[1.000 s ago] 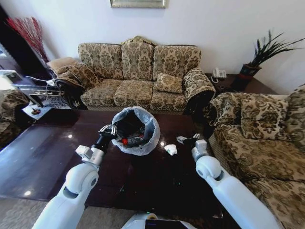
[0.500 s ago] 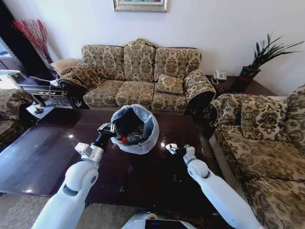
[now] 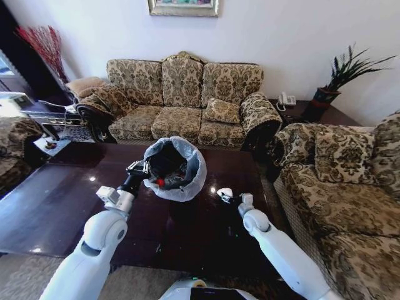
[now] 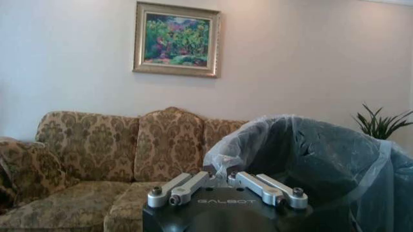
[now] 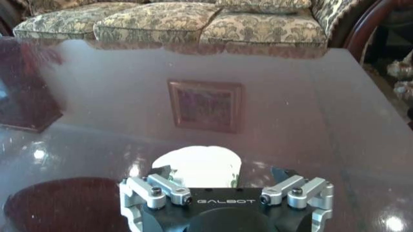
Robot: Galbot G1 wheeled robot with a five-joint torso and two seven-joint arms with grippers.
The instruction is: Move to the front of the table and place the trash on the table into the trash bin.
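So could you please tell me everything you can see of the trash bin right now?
The trash bin is small, round and dark, lined with a translucent pale bluish-white plastic bag ruffled over its rim. It is held above the glossy dark table, tipped so its mouth faces the robot, with dark and red scraps visible inside. The left gripper is at its rim on the robot's left, its fingers closed on the liner's edge.

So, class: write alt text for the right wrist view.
The right pincer sits open around a crumpled white paper scrap on the glossy dark table, a patterned sofa beyond.
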